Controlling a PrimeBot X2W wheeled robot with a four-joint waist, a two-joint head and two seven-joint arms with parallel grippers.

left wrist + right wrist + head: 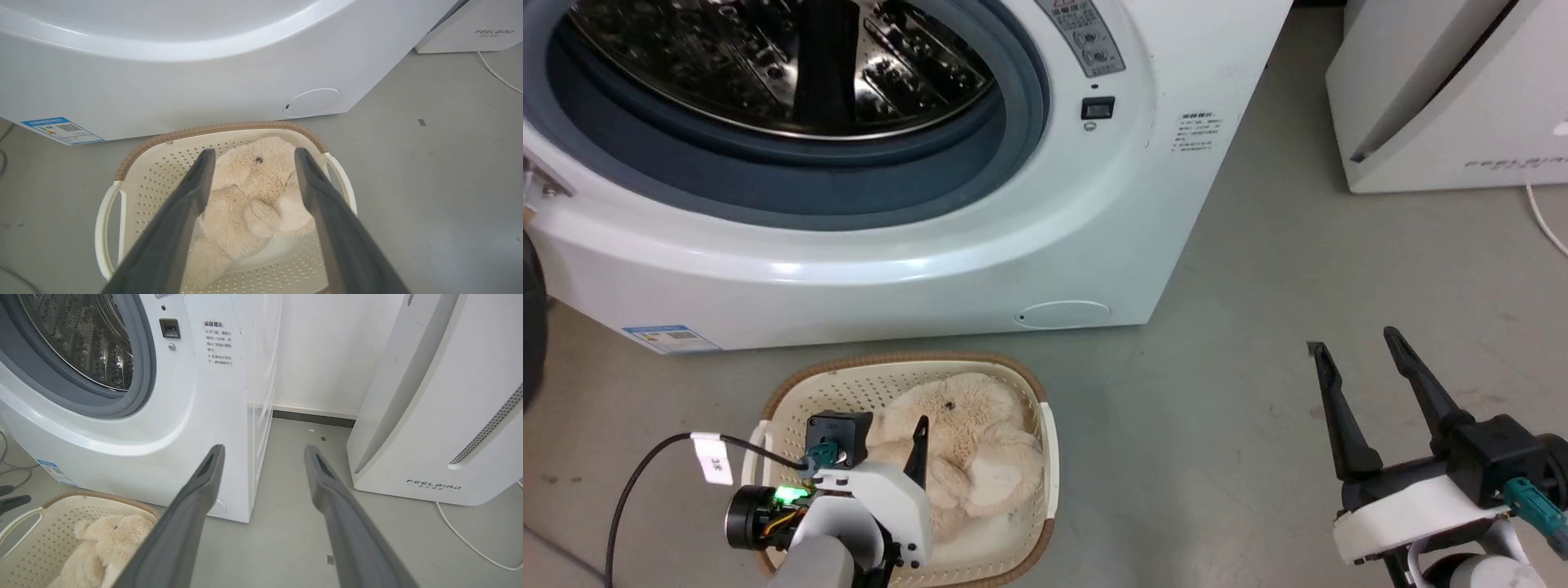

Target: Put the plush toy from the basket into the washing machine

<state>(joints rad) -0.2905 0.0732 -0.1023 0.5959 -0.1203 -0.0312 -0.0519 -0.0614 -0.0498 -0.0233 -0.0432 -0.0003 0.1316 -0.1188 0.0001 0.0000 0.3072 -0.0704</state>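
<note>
my left claw (254, 152) hangs over the basket (220, 127), fingers spread apart above the plush toy (233, 220) lying inside. my right claw (1352, 339) is spread too, over the floor (1258, 425). the washing machine (1013, 245) stands just behind the basket, porthole open.

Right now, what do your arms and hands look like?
My left gripper and right gripper each have two long dark fingers on a white shell with a black block and a teal plug. The left arm also has a black cable with a white tag and a green light.

Head looks steeply down; left wrist close above basket (220, 129); right wrist farther; all share basket.
</note>
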